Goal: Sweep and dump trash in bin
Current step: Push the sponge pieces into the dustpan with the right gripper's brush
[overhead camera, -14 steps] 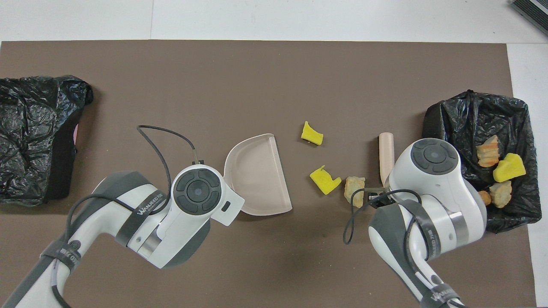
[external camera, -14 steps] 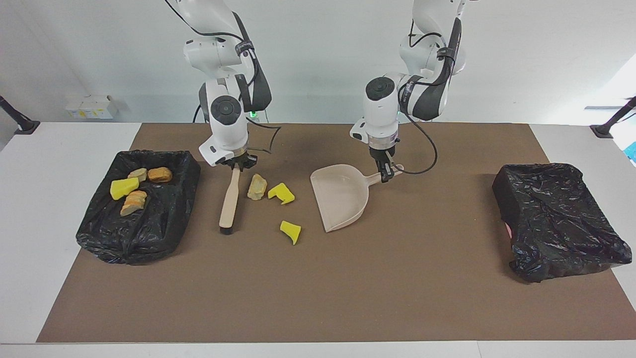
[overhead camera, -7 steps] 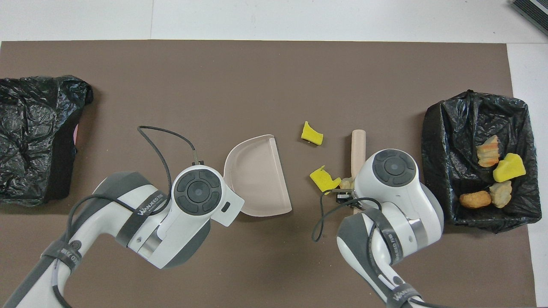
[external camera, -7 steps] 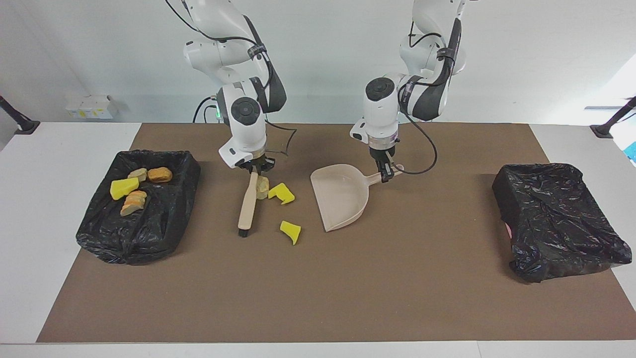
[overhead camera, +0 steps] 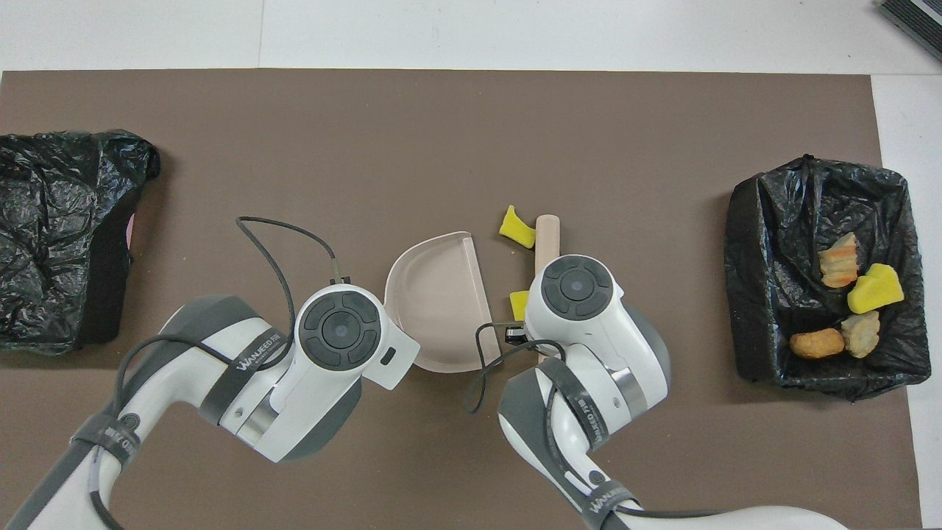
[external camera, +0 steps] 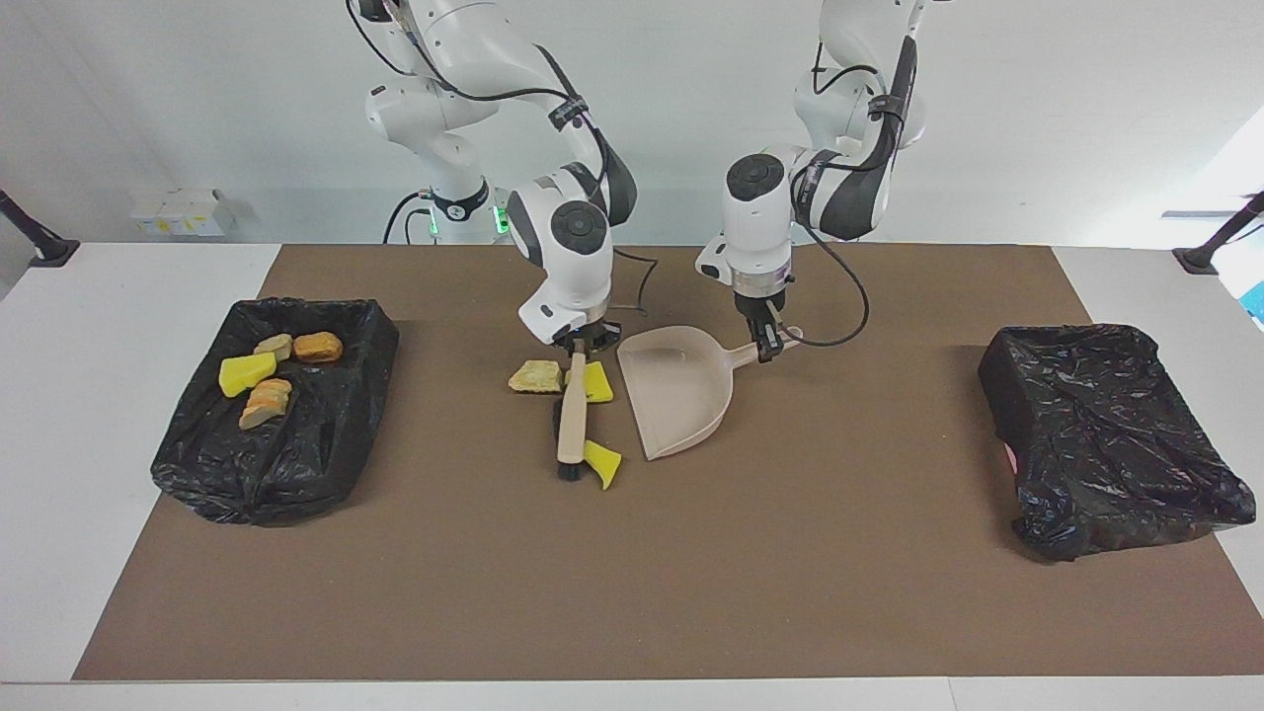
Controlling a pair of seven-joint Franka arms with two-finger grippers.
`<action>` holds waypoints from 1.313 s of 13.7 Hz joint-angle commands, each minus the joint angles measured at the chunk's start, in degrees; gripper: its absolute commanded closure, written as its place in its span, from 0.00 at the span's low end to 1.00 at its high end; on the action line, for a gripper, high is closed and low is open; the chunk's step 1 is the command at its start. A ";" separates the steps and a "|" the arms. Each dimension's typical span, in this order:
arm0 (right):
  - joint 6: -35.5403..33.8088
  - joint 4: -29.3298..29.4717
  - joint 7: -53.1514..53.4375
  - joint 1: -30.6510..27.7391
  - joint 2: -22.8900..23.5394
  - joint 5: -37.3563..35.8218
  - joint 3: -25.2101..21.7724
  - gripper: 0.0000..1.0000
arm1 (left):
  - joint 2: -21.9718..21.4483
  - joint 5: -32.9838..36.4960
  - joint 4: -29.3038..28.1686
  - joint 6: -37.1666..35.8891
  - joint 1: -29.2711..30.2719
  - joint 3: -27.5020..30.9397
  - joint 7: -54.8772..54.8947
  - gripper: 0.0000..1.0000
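My right gripper (external camera: pixel 578 346) is shut on the handle of a beige brush (external camera: pixel 570 420), whose black bristle end rests on the mat. Two yellow trash wedges (external camera: pixel 597 383) (external camera: pixel 604 462) touch the brush on the side toward the beige dustpan (external camera: pixel 681 390). A tan trash lump (external camera: pixel 535 376) lies on the brush's side toward the right arm's end. My left gripper (external camera: pixel 765 348) is shut on the dustpan's handle, and the pan sits on the mat. In the overhead view the brush (overhead camera: pixel 547 235), a wedge (overhead camera: pixel 517 228) and the dustpan (overhead camera: pixel 441 302) show; the tan lump is hidden.
A black-bagged bin (external camera: pixel 326 434) toward the right arm's end holds several trash chunks (external camera: pixel 247 373); it also shows in the overhead view (overhead camera: pixel 747 221). A second black-bagged bin (external camera: pixel 1106 434) stands toward the left arm's end. A brown mat (external camera: pixel 632 592) covers the table.
My right gripper has swept the brush toward the dustpan, pushing both yellow wedges closer to it. The tan lump slipped past the brush. The left arm and the dustpan have not moved.
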 commanded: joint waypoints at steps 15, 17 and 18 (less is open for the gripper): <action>-25.68 3.03 -21.73 -10.35 -10.09 8.25 4.89 1.00 | -0.79 1.16 -1.59 1.58 -0.16 0.61 0.53 1.00; -26.32 -2.14 -15.69 -13.95 -13.77 6.58 4.80 1.00 | -0.71 1.16 -1.59 1.50 -0.25 0.61 0.53 1.00; -26.41 -4.34 -13.39 -15.45 -15.19 5.61 4.80 1.00 | -0.79 1.16 -1.59 1.41 -0.42 0.61 0.62 1.00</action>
